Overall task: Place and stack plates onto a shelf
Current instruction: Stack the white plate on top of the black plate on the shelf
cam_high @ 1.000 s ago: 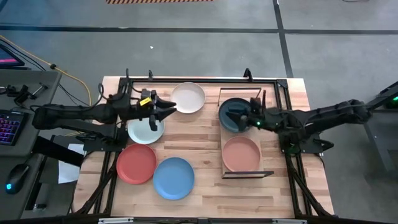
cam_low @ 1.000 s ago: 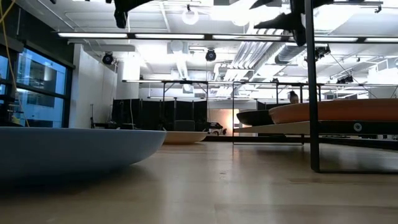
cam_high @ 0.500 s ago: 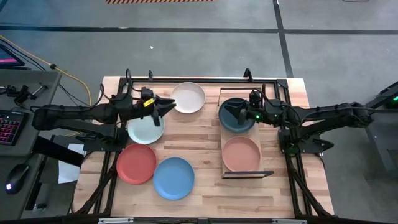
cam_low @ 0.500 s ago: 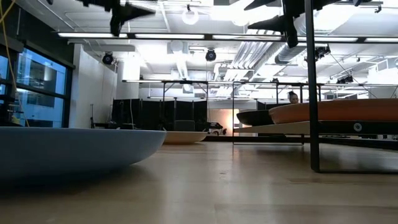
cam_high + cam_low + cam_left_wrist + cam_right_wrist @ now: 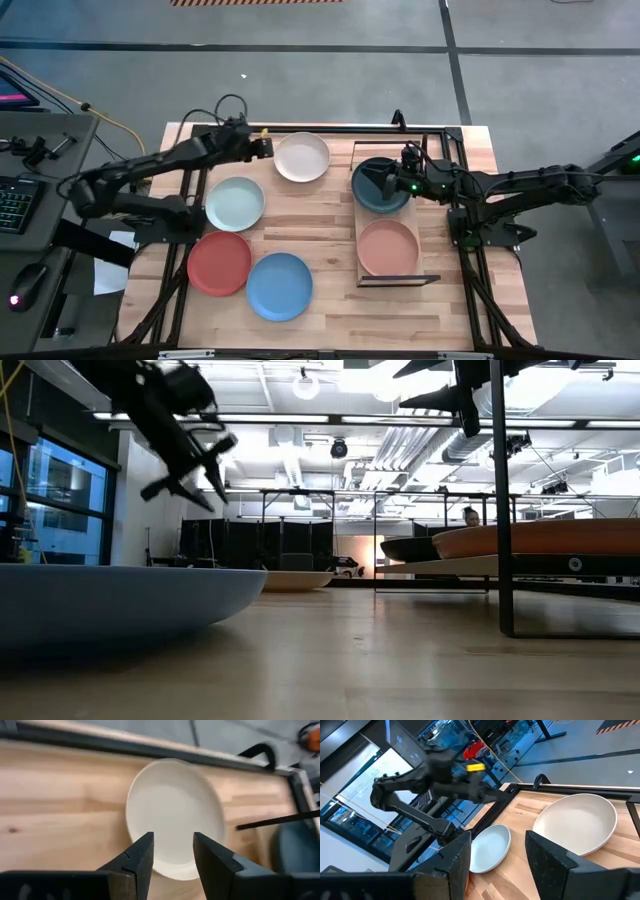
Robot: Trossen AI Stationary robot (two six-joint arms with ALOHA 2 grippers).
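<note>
The white plate [image 5: 302,157] [image 5: 172,815] lies flat near the table's far edge. My left gripper [image 5: 262,143] [image 5: 172,852] hovers open at its left rim, tipped downward and touching nothing. It shows raised in the low view [image 5: 180,478]. The dark teal plate [image 5: 372,190] and the salmon plate [image 5: 388,247] rest on the shelf [image 5: 425,225]. My right gripper [image 5: 388,180] [image 5: 497,855] hangs open above the teal plate. The mint plate [image 5: 234,203], coral red plate [image 5: 219,263] and blue plate [image 5: 280,286] lie flat on the table's left half.
A black metal frame [image 5: 320,130] runs along the table's far edge, close behind the white plate. The shelf's black end frame [image 5: 497,500] stands upright at its near end. Bare wood lies between the white plate and the shelf. A keyboard desk [image 5: 30,170] stands left of the table.
My left gripper has swung from above the mint plate toward the table's far edge. It has tipped its fingers downward and dropped lower, ending at the white plate's left rim. My right gripper edged slightly toward the table's far edge over the teal plate. No plate has moved.
</note>
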